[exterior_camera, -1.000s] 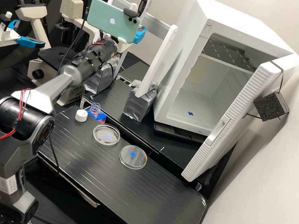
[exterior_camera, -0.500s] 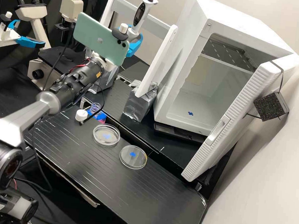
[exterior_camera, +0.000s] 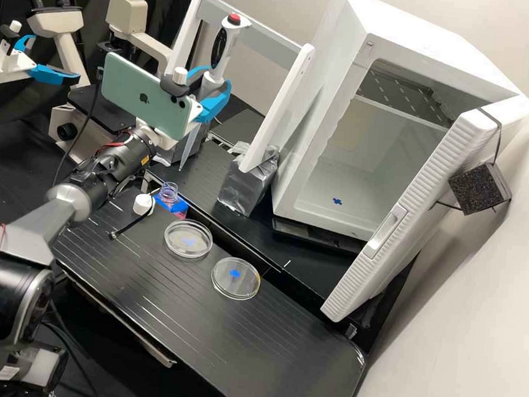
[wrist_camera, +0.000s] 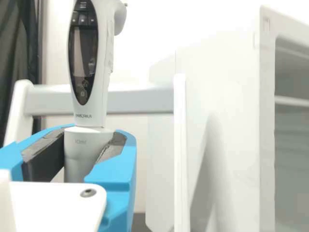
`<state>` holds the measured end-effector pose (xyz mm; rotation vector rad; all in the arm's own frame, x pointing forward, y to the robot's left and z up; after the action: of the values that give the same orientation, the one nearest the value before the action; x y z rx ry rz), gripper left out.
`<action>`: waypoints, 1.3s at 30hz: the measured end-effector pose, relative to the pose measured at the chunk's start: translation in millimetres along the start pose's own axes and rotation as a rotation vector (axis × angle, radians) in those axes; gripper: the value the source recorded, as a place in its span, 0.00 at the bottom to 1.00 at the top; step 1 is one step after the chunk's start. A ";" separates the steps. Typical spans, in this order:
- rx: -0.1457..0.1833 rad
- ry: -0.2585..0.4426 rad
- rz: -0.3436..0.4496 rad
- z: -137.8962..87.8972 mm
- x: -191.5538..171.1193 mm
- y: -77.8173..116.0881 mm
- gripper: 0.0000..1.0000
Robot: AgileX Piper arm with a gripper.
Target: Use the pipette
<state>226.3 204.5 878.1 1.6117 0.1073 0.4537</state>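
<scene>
In the high view the gripper [exterior_camera: 209,88] is shut on the white pipette [exterior_camera: 224,50] just below its dark display, beside the white rack [exterior_camera: 254,32]. The pipette leans slightly, red button up, its clear tip [exterior_camera: 188,150] pointing down behind the bottle. In the wrist view the gripper [wrist_camera: 89,147] has its dark pads against both sides of the collar of the pipette [wrist_camera: 103,87]. An uncapped bottle [exterior_camera: 168,194] stands in a blue holder, its white cap [exterior_camera: 143,204] beside it. Two clear dishes, one [exterior_camera: 187,247] nearer the bottle and another [exterior_camera: 235,287], rest on the bench [exterior_camera: 203,335].
A white incubator [exterior_camera: 316,104] stands open at the right, its door [exterior_camera: 399,216] swung out. The rack's foil-wrapped foot [exterior_camera: 247,184] is left of it. A microscope [exterior_camera: 126,13] stands behind the arm. A black cable [exterior_camera: 131,226] hangs over the bench near the cap.
The arm has drawn back, and the gripper has carried the pipette left and down from above the rack. The pipette's tip has come into sight, and the bottle and cap are where they were.
</scene>
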 end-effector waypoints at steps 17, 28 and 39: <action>0.025 -0.031 0.009 9.3 -6.8 -23.9 0.00; -0.002 -0.053 0.011 19.1 -5.0 -41.9 0.00; -0.028 -0.084 -0.019 29.6 -4.1 -55.1 0.00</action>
<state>244.0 181.1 822.7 1.5982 0.0524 0.3715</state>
